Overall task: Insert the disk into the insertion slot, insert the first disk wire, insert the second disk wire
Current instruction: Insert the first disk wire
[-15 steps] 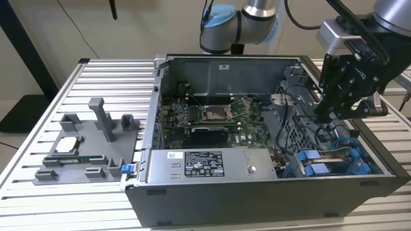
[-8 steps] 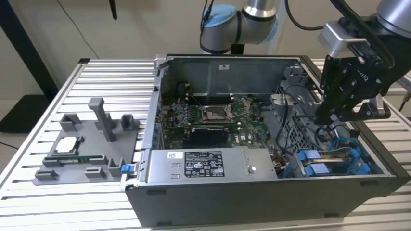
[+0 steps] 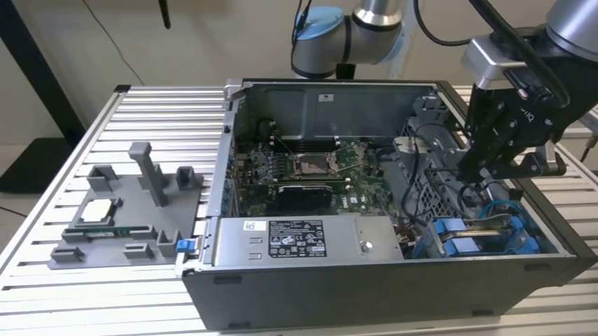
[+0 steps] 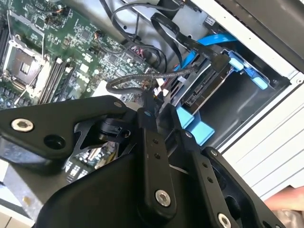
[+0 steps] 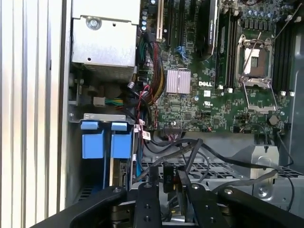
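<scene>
Closest to us, two black metal fingers [image 5: 146, 204] of the gripper [image 5: 167, 183] stand close together. They seem open around one small black plug [image 5: 168, 176], though shadow makes the contact hard to judge. In the second wrist view one braided grey wire [image 4: 126, 83] loops up to the fingertips.

We count one disk [image 4: 203, 92]: a flat rectangular drive, dull silver with a pale printed label, seen edge-on. It sits inside the insertion slot [image 4: 251, 99], a boxy grey sheet-metal bay at the corner of the case [image 3: 374, 294]. Two bright blue plastic tabs [image 5: 92, 142], smooth and square, stand side by side at the bay's mouth. One flat blue cable [image 4: 216, 39] runs down towards the disk's end.

In the exterior view the gripper hangs over that bay, at the exterior view's right. Beside the bay lie one green motherboard [image 5: 190, 99] and one grey labelled power-supply box [image 3: 290, 241]. The case rests on a ribbed metal table [image 3: 150, 105].
</scene>
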Controlling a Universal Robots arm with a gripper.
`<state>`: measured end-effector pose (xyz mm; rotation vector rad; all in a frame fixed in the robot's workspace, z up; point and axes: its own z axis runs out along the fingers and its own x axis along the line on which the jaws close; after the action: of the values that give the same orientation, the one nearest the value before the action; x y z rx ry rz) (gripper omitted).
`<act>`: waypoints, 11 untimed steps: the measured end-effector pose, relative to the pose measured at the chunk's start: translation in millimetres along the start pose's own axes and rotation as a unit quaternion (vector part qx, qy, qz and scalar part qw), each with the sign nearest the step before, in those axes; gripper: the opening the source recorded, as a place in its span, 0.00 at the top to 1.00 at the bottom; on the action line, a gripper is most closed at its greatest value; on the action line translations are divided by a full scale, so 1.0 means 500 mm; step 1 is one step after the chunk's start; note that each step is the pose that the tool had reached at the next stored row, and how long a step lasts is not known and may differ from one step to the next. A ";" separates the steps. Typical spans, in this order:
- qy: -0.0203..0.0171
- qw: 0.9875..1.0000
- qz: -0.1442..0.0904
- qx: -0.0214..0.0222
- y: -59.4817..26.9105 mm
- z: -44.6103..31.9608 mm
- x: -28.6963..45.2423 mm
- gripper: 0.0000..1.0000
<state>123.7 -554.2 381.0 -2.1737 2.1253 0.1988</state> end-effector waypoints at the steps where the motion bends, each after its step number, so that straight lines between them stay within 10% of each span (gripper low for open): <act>1: 0.000 1.000 0.000 0.000 0.000 0.000 0.000 0.00; 4: 0.000 1.000 0.000 0.000 0.001 0.000 0.000 0.00; 5: -0.001 1.000 0.000 0.000 0.001 0.000 0.000 1.00; 11: -0.001 1.000 0.000 0.000 0.001 0.001 0.000 1.00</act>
<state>123.1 -554.2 380.7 -2.1716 2.1252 0.2005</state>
